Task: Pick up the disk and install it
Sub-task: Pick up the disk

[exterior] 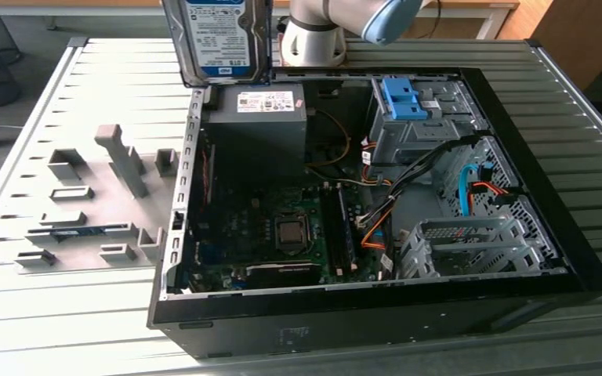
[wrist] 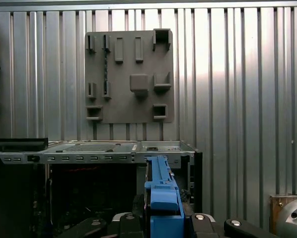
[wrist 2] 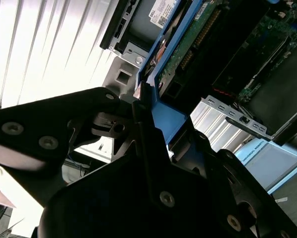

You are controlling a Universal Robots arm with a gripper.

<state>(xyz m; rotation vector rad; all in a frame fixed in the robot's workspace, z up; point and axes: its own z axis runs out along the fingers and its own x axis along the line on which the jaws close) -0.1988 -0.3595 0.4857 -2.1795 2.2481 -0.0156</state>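
Disk (exterior: pixel 217 35) upright over a corner of the open computer case (exterior: pixel 385 317), top cut off. White-and-blue label, print unreadable. Gripper (wrist: pixel 164 218) clamped on disk's blue carrier.

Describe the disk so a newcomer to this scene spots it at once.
Find the open black computer case on the slatted metal table. Above its grey power-supply box hangs the disk, a flat silver hard drive with a white-and-blue label. Unlike the blue plastic clip on the drive cage, it is held aloft, upright.
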